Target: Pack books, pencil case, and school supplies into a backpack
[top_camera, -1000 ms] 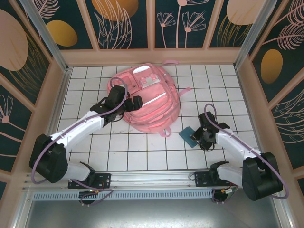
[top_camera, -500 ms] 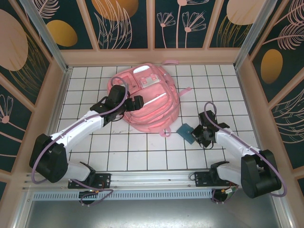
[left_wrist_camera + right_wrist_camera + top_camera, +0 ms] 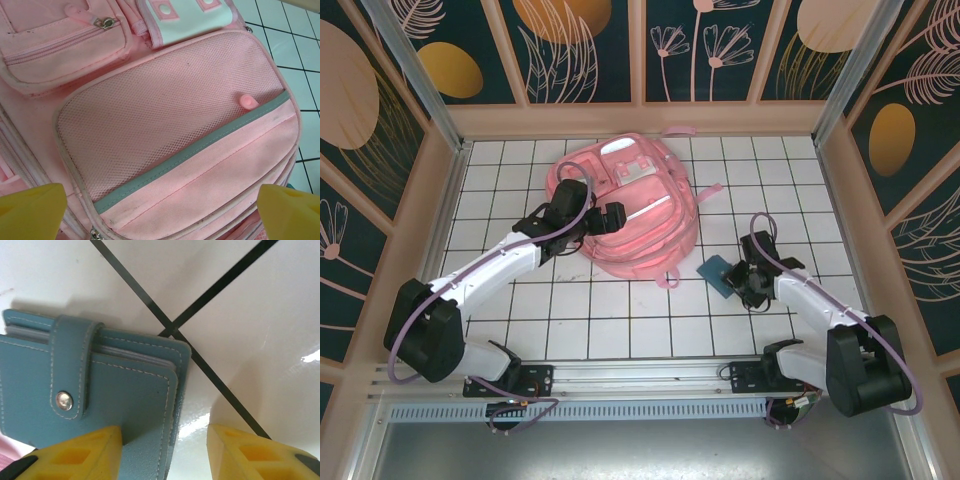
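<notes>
Shifted slightly up-frame, the blue snap-tab leather case (image 3: 125, 390) lies under the part-open right gripper (image 3: 165, 442); the left gripper (image 3: 160, 210) gapes over the pink fabric backpack (image 3: 640, 215). The right gripper would best straddle the case's edge squarely.

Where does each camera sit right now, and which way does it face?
Top external: above and behind the bases, looking down on the white tiled table; both arms show, left gripper over the large soft pink backpack, right gripper at the teal leather snap-strap case.
Left wrist: left arm, facing down at the backpack's mesh pocket; own yellow fingertips show.
Right wrist: right arm, facing down at the case; own yellow fingertips show.
Shared: top and left wrist, backpack; top and right wrist, case.
</notes>
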`<state>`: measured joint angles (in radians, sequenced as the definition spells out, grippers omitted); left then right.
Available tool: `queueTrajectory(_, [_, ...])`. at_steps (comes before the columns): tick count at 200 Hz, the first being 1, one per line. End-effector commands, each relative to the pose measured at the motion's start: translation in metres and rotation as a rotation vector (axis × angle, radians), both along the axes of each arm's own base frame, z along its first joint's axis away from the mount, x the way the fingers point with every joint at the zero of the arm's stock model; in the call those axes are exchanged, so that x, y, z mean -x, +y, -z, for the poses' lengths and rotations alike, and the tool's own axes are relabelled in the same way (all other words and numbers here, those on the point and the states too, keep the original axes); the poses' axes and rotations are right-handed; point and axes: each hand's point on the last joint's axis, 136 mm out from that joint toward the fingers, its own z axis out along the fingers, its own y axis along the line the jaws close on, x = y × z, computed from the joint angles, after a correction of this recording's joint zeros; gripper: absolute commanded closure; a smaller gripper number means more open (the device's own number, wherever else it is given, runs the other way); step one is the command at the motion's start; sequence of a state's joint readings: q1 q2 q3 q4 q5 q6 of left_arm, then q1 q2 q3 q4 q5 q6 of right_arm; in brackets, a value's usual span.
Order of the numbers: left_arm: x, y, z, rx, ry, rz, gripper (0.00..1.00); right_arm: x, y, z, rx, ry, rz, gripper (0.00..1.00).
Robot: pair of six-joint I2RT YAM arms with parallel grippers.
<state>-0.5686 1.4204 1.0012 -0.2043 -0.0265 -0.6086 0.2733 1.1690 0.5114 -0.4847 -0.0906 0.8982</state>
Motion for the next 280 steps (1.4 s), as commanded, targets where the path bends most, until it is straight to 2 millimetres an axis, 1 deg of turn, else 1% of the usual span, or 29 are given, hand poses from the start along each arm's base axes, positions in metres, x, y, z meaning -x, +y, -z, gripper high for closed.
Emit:
queueTrajectory(1, [-0.006,-0.009,-0.013,0.014,-0.035,0.029,0.01,-0.003,0.004,0.005,-0.037,-0.004,0.01,0.53])
queueTrajectory(14, [-0.006,-0.01,-0.014,0.014,-0.038,0.034,0.01,-0.006,0.004,0.006,-0.038,-0.007,0.012,0.55])
queueTrajectory(34, [-0.006,-0.011,-0.015,0.015,-0.039,0.041,0.02,-0.009,0.002,0.009,-0.038,-0.005,0.021,0.61])
queueTrajectory(72, [-0.006,-0.013,-0.016,0.012,-0.041,0.048,0.01,-0.015,-0.001,0.015,-0.036,-0.025,0.04,0.79])
queueTrajectory(104, [-0.005,-0.014,-0.015,0.009,-0.037,0.052,0.01,-0.023,-0.005,0.013,-0.009,-0.043,0.027,1.0])
queueTrajectory(115, [-0.005,-0.015,-0.015,0.008,-0.037,0.055,0.01,-0.027,-0.008,0.008,0.014,-0.061,0.015,1.0])
queueTrajectory(128, [-0.004,-0.015,-0.015,0.007,-0.036,0.058,0.02,-0.036,-0.012,-0.006,0.044,-0.106,0.0,1.0])
queueTrajectory(144, [-0.004,-0.017,-0.014,0.003,-0.037,0.068,0.01,-0.05,-0.015,-0.031,0.067,-0.186,-0.024,1.0])
queueTrajectory(173, [-0.005,-0.023,-0.015,-0.002,-0.042,0.093,0.02,-0.076,-0.01,-0.094,0.045,-0.357,-0.085,1.0])
queueTrajectory(191, [-0.004,-0.034,-0.019,0.002,-0.063,0.14,0.02,-0.087,-0.005,-0.124,0.023,-0.419,-0.123,1.0])
queueTrajectory(208, [0.0,-0.049,-0.018,-0.021,-0.088,0.22,0.01,-0.094,-0.002,-0.146,-0.003,-0.468,-0.148,1.0])
queueTrajectory(234, [0.004,-0.071,-0.005,-0.124,-0.1,0.351,0.02,-0.105,0.001,-0.173,-0.034,-0.529,-0.167,1.0])
queueTrajectory(248, [0.002,-0.078,0.003,-0.185,-0.102,0.391,0.05,-0.109,0.002,-0.184,-0.047,-0.552,-0.175,1.0])
queueTrajectory(270, [-0.001,-0.082,0.016,-0.281,-0.101,0.443,0.08,-0.112,0.003,-0.192,-0.054,-0.571,-0.178,1.0])
queueTrajectory(280, [0.002,-0.085,0.022,-0.316,-0.092,0.486,0.08,-0.113,0.003,-0.194,-0.058,-0.576,-0.179,1.0])
